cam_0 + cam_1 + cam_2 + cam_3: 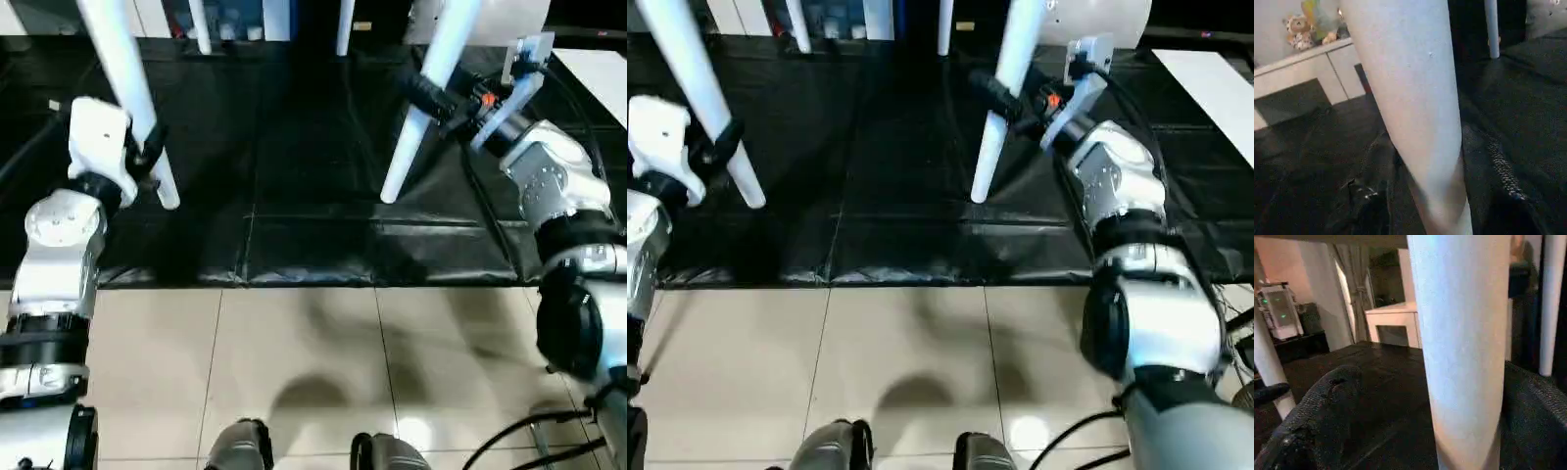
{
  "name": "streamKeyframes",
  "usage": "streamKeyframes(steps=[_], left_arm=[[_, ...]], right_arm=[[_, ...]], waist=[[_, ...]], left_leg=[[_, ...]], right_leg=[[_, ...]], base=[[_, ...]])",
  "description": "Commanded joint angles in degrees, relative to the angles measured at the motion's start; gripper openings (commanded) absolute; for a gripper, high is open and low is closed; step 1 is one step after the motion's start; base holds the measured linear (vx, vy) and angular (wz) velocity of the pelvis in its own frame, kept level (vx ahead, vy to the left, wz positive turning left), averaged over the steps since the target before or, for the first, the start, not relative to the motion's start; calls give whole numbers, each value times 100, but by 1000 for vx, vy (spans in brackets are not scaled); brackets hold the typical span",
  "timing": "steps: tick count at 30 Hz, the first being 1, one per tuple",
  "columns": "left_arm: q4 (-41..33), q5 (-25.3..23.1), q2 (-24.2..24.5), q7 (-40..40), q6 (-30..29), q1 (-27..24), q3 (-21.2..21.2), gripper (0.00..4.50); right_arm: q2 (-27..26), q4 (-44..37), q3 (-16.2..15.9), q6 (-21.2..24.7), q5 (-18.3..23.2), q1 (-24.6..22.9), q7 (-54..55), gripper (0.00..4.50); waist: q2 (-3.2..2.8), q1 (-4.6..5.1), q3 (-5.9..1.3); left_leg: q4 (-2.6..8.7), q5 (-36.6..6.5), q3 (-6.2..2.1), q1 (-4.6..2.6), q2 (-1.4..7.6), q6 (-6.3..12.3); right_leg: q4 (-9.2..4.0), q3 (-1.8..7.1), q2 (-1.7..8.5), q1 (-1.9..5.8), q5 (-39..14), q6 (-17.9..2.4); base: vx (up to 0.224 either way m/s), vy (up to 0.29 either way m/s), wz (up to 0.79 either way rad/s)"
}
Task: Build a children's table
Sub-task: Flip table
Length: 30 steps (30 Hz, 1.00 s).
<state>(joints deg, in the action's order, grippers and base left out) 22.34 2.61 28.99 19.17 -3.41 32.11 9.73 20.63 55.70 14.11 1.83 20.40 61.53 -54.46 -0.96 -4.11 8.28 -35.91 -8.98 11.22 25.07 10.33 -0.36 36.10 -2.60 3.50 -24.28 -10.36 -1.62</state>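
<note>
The children's table stands on a black mat, seen from above as its white tubular legs. My left gripper (pixel 147 149) is shut on the near left leg (pixel 125 69) a short way above its foot; the leg (pixel 1415 98) fills the space between the dark fingers (pixel 1369 196). My right gripper (pixel 429 96) stands open around the near right leg (pixel 421 108). That leg (pixel 1464 347) rises between the two black fingers (pixel 1327 406), with a gap on one side. The two far legs (pixel 201 34) (pixel 345 34) show at the back. The tabletop is out of view.
The black mat (pixel 294 176) covers the floor under the legs and ends at beige tiles (pixel 294 372) in front of me. A white panel (pixel 598 73) lies at the far right. White cabinets (pixel 1312 73) stand beyond the mat.
</note>
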Motion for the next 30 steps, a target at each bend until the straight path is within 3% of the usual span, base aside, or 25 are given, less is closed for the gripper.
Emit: streamKeyframes(steps=[1,3,6,7,8,10,12,14,16,19,22,24,25,26,27,28,29,30], left_arm=[[77,-558,278,63,151,-125,-382,161],[227,-539,326,59,216,-168,-338,161],[407,-468,374,69,312,-207,-233,161],[483,-395,397,124,359,-227,-170,161],[492,-384,400,134,364,-230,-161,217],[549,-122,450,321,486,-318,44,231],[473,155,507,606,623,-442,205,251],[361,291,565,773,684,-559,288,278],[297,443,596,861,714,-667,379,274],[180,676,627,1009,728,-882,530,305],[-181,1063,548,1124,788,-1411,878,313],[-439,1341,456,1254,739,-1698,1065,334],[-1000,1884,257,1516,488,-2184,1288,351],[-1222,2093,182,1616,389,-2370,1349,359],[-1697,2383,76,1780,176,-2759,1273,355],[-1697,2383,76,1780,176,-2759,1273,358],[-2396,2726,-51,1973,-142,-3385,1019,374],[-2590,2814,-98,1992,-229,-3572,889,374]], right_arm=[[-60,-581,-21,105,155,-69,-290,450],[-89,-911,9,265,252,-228,-246,450],[-121,-1332,-2,410,353,-482,-115,450],[-137,-1444,4,415,356,-584,-10,450],[-139,-1456,5,414,355,-597,4,450],[-194,-1791,45,436,373,-908,226,450],[-269,-2170,188,408,457,-1235,471,450],[-327,-2423,350,428,603,-1451,596,450],[-378,-2744,482,503,795,-1735,614,450],[-436,-3219,458,575,936,-2236,450,450],[-515,-3956,364,619,1012,-3012,470,450],[-551,-4369,351,767,1133,-3344,530,450],[-595,-4906,338,1049,1328,-3779,606,450],[-609,-5099,326,1157,1399,-3943,640,450],[-603,-5330,235,1321,1442,-4203,641,450],[-603,-5330,235,1321,1442,-4203,641,450],[-592,-5695,8,1537,1448,-4658,637,450],[-585,-5795,-81,1609,1438,-4794,638,450]], waist=[[-89,4,-613],[-57,-3,-624],[-67,1,-624],[-22,8,-628],[-39,8,-621],[-35,19,-627],[10,50,-617],[-23,57,-611],[-57,53,-608],[-50,42,-558],[-56,48,-508],[-61,44,-514],[-67,45,-526],[-61,43,-505],[-76,33,-512],[-70,30,-514],[-83,30,-517],[-75,23,-500]], left_leg=[[417,-883,-140,-308,320,394],[427,-943,-137,-318,316,334],[444,-1010,-140,-331,316,252],[444,-1000,-135,-325,310,225],[449,-1015,-138,-324,310,209],[461,-1077,-135,-338,311,138],[494,-1065,-139,-326,307,114],[496,-1130,-124,-356,305,62],[509,-1232,-128,-362,306,18],[555,-1557,-137,-375,309,-56],[616,-1950,-162,-395,326,-205],[629,-1929,-166,-391,325,-230],[633,-1895,-164,-391,319,-178],[657,-1862,-159,-369,328,-131],[655,-1903,-161,-387,329,-129],[662,-1895,-163,-389,348,-131],[664,-1857,-155,-388,339,-114],[686,-1851,-162,-371,355,-90]], right_leg=[[-267,202,441,251,-201,-1707],[-283,208,444,261,-309,-1652],[-292,213,441,244,-386,-1573],[-293,221,453,258,-425,-1570],[-300,223,457,247,-478,-1559],[-316,229,460,239,-590,-1496],[-328,248,467,248,-674,-1338],[-355,260,462,218,-765,-1357],[-353,264,451,211,-770,-1351],[-403,269,451,197,-1061,-1264],[-454,287,462,170,-1525,-1131],[-452,293,465,184,-1518,-1108],[-460,299,467,194,-1479,-1123],[-482,300,461,189,-1471,-1132],[-488,299,466,188,-1501,-1136],[-485,303,471,194,-1466,-1144],[-479,302,451,190,-1412,-1141],[-495,307,449,199,-1387,-1125]], base=[[0,0,0],[0,0,0],[0,0,0],[0,0,0],[0,0,0],[0,0,0],[0,0,0],[0,0,0],[0,0,0],[0,0,0],[0,0,0],[0,0,0],[0,0,0],[0,0,0],[0,0,0],[0,0,0],[0,0,0],[0,0,0]])
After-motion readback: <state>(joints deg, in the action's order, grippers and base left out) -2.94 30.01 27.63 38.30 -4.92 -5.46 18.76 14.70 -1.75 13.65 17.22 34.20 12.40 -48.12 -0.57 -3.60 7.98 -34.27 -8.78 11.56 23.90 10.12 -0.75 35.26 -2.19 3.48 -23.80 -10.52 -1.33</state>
